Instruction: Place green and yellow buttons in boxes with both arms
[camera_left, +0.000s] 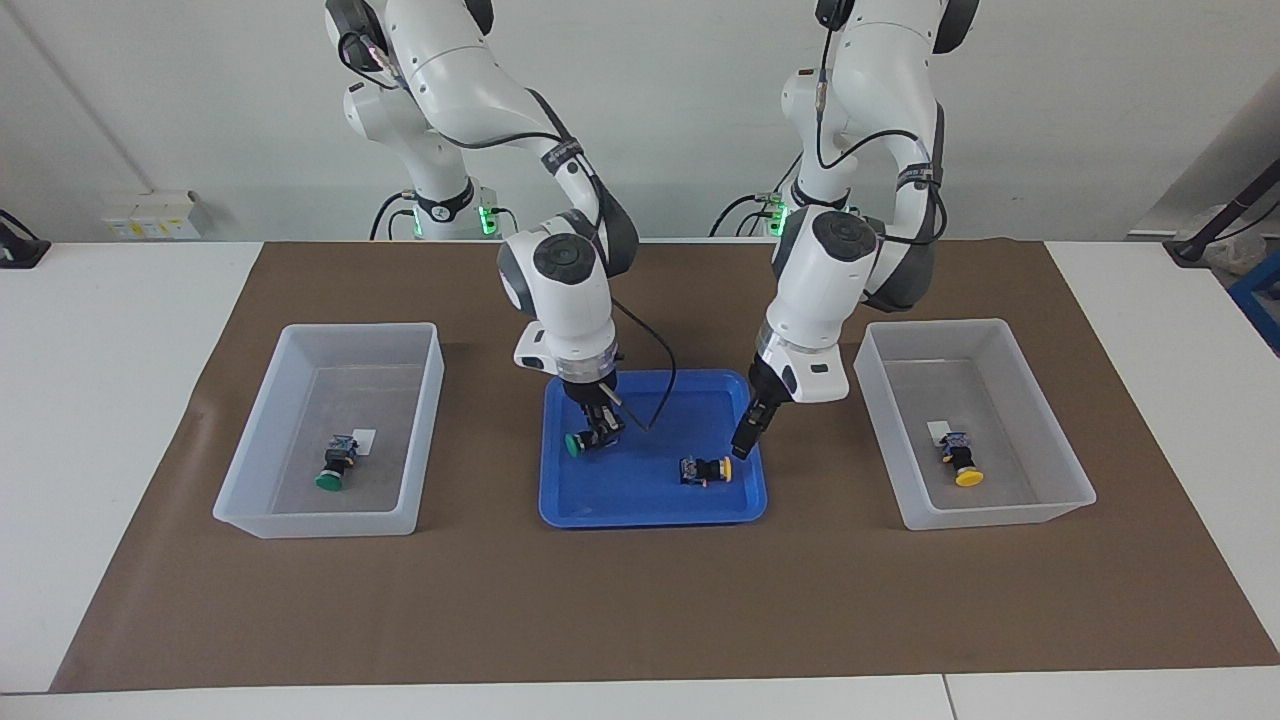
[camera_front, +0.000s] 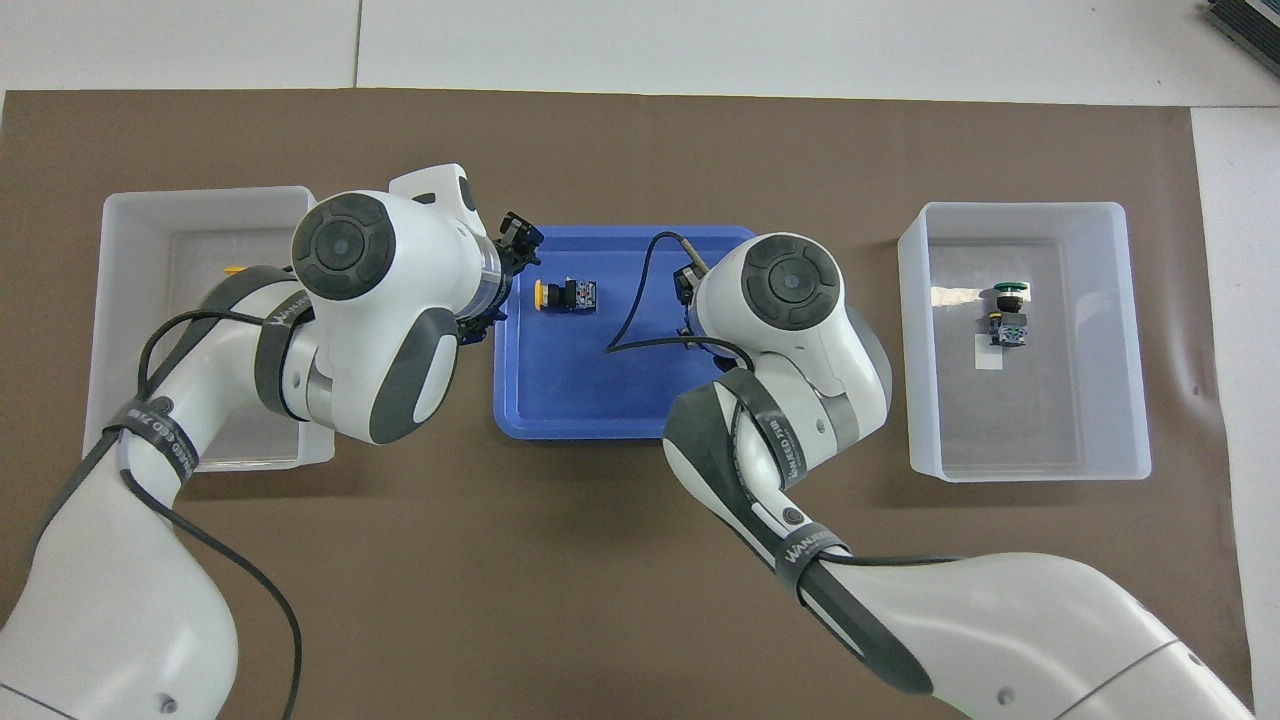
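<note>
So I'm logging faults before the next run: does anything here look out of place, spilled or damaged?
Nothing stands out. One green button and one yellow button sit in separate boxes. In the blue tray, the right gripper is at the second green button; the left gripper is beside the second yellow button, lying on its side.

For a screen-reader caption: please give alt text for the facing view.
Two white robot arms reach into a shallow blue plastic tray: the right gripper holds a green-capped push-button switch, the left gripper hangs beside a yellow-capped one. Flanking translucent white bins each hold one switch.
</note>
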